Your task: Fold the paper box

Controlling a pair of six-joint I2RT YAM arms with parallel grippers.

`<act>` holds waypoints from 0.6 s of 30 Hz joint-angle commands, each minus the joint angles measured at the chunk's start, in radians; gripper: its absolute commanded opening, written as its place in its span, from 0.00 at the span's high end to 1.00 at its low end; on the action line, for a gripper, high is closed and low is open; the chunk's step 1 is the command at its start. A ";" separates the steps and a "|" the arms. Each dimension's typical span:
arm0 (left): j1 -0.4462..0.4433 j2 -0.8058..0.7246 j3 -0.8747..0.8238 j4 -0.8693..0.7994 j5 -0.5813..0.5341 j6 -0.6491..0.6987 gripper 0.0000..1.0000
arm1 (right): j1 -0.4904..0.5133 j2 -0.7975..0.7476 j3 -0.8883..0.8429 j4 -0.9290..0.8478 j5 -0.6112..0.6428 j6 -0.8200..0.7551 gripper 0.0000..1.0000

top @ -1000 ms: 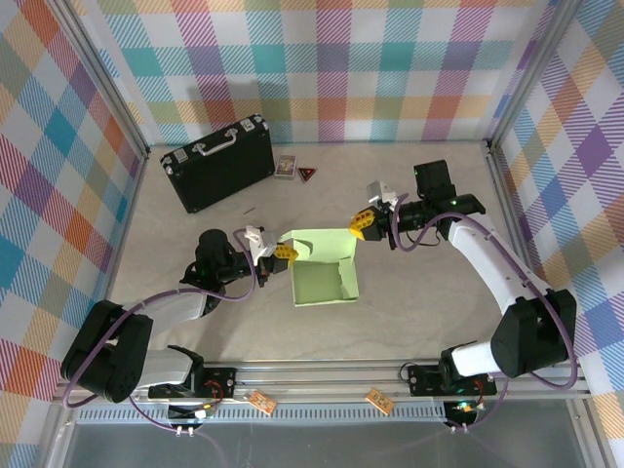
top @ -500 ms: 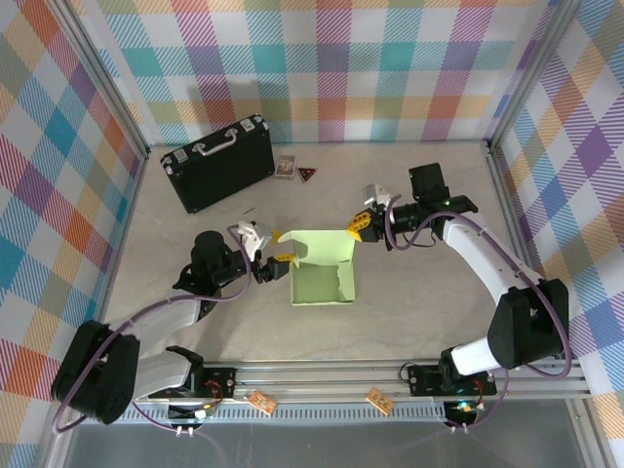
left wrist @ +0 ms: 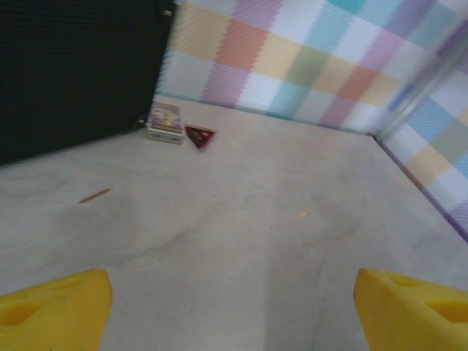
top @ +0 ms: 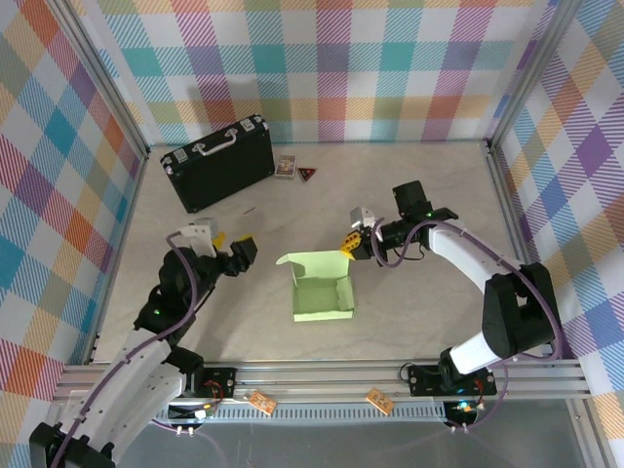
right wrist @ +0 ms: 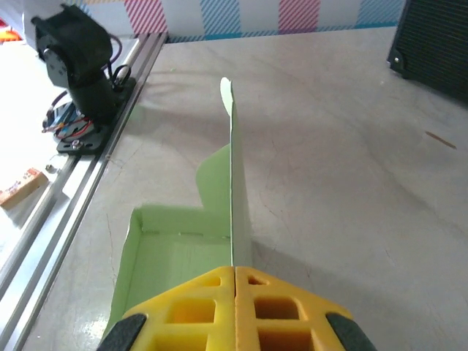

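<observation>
The paper box (top: pixel 322 288) is a pale green shallow tray, open on top, at mid-table. Its far wall stands upright, with a small flap jutting out at the left end. My right gripper (top: pixel 348 244) is shut on the right end of that wall. In the right wrist view the yellow fingertips (right wrist: pixel 235 272) pinch the thin upright card edge, with the box floor (right wrist: pixel 175 256) to their left. My left gripper (top: pixel 232 246) hovers left of the box, apart from it and open. In the left wrist view its yellow fingers (left wrist: pixel 55 307) stand wide over bare table.
A black briefcase (top: pixel 219 161) lies at the back left, also visible as the briefcase (left wrist: pixel 73 73) in the left wrist view. A small card box (top: pixel 285 167) and a red triangle (top: pixel 307 174) sit beside it. A metal rail (top: pixel 312 372) runs along the near edge.
My left gripper opened, let go of the box's left flap and drew back to the left. The right gripper kept its grip and shifted slightly toward me with the box.
</observation>
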 commanded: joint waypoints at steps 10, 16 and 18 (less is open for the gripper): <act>0.009 0.187 0.178 -0.381 0.124 -0.208 0.12 | 0.121 -0.070 -0.150 0.104 0.194 -0.105 1.00; 0.009 0.154 0.127 -0.364 0.174 -0.241 0.11 | 0.139 -0.115 -0.184 0.156 0.224 -0.087 1.00; 0.008 0.150 0.114 -0.328 0.241 -0.220 0.10 | 0.143 -0.113 -0.185 0.153 0.229 -0.086 1.00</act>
